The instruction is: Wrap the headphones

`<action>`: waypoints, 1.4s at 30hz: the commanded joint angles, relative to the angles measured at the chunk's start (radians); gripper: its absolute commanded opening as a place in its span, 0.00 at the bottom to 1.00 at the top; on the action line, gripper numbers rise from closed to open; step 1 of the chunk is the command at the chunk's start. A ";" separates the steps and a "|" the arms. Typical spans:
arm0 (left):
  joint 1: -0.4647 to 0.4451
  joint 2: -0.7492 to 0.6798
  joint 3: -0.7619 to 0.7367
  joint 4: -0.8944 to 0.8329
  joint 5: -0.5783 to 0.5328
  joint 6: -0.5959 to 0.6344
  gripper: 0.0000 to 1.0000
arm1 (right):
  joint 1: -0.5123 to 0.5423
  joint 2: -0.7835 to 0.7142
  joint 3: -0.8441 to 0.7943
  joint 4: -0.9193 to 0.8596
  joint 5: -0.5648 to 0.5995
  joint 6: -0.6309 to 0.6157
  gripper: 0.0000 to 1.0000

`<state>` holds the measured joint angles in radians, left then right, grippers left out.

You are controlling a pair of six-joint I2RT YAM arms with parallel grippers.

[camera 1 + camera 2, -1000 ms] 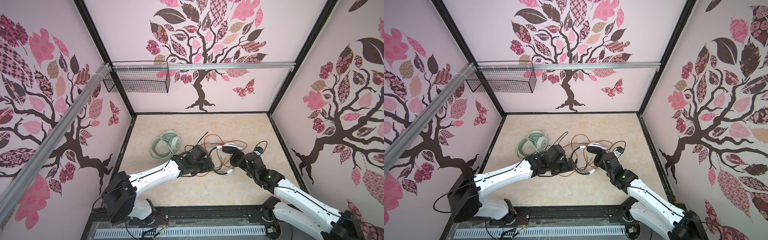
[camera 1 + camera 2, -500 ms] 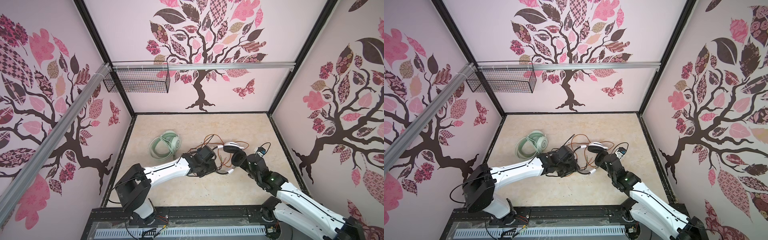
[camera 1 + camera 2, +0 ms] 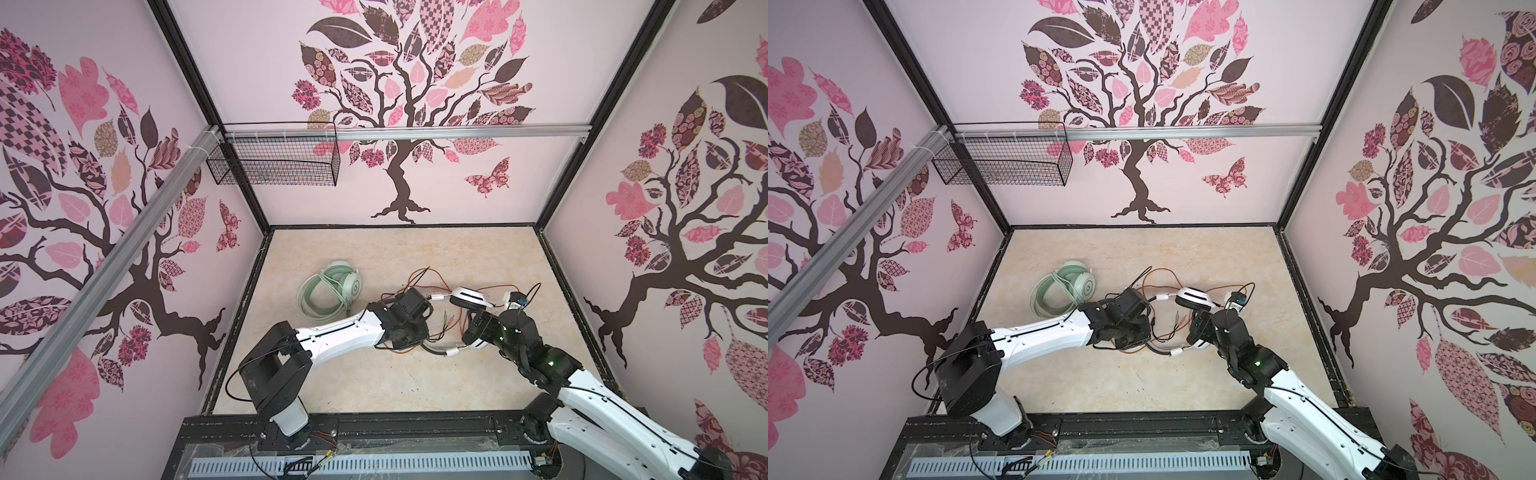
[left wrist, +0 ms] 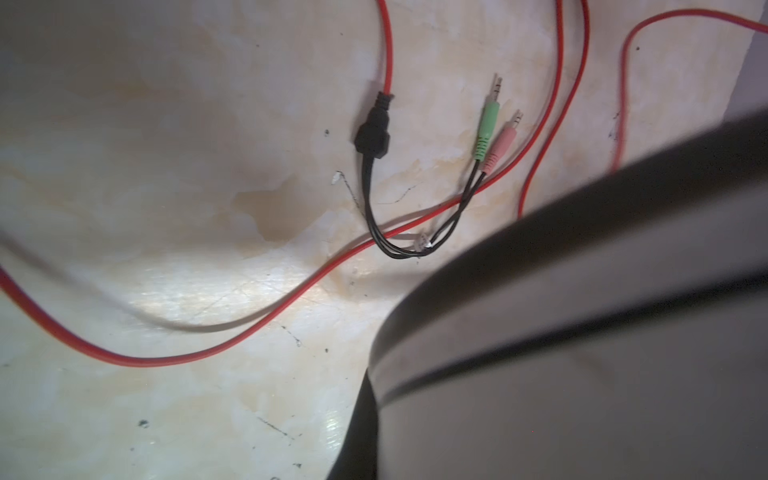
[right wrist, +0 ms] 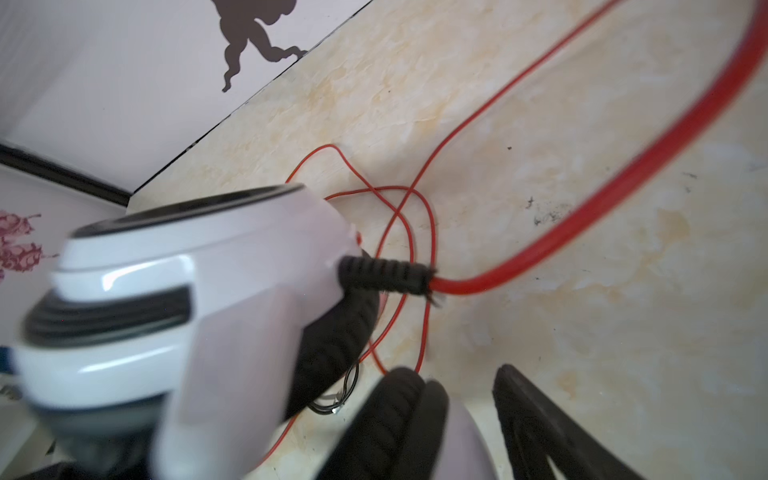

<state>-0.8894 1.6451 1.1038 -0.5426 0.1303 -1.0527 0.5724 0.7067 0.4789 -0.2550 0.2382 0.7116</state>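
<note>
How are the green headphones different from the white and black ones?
The green headphones are mint and white; the white and black headphones have dark ear pads. The green headphones' pale cable lies gathered in loops; the white and black headphones' red cable sprawls loose over the table. Both are corded over-ear headsets.

Both top views are bright and evenly lit, sharp across the surface [image 3: 395, 257] with only faint soft shadows, though straight lines bend toward the corners. My left wrist view is dimmer, with a pale patch of glare on the surface, a soft shadow trailing the red cable [image 4: 232, 345], and a grey-and-black shape [image 4: 582, 332] blurred close to the lens. My right wrist view is bright, but the white earcup [image 5: 199, 291] is smeared by motion and the nearest cable loop is out of focus.
</note>
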 commanded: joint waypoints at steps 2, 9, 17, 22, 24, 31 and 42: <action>0.105 -0.124 -0.033 -0.057 0.049 0.197 0.00 | -0.006 -0.157 0.081 -0.048 -0.139 -0.295 0.99; 0.152 -0.337 -0.070 -0.222 -0.123 0.435 0.00 | -0.005 -0.208 0.203 -0.177 -0.235 -0.464 1.00; 0.152 -0.450 -0.108 -0.294 -0.095 0.557 0.00 | 0.008 -0.064 0.301 -0.194 -0.424 -0.518 0.89; 0.152 -0.465 -0.123 -0.313 -0.093 0.562 0.00 | 0.134 -0.022 0.344 -0.220 -0.370 -0.551 0.89; 0.151 -0.466 -0.130 -0.313 -0.096 0.568 0.00 | 0.175 0.003 0.355 -0.226 -0.367 -0.553 0.88; 0.157 -0.457 -0.117 -0.349 -0.128 0.578 0.00 | 0.320 0.053 0.356 -0.226 -0.226 -0.545 0.92; 0.402 -0.530 -0.112 -0.366 0.002 0.631 0.00 | 0.060 0.003 0.263 -0.194 -0.407 -0.434 1.00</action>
<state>-0.4923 1.1683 0.9863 -0.9527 0.0612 -0.4507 0.7677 0.7116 0.7673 -0.4656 0.0235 0.2253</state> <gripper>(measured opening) 0.061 0.996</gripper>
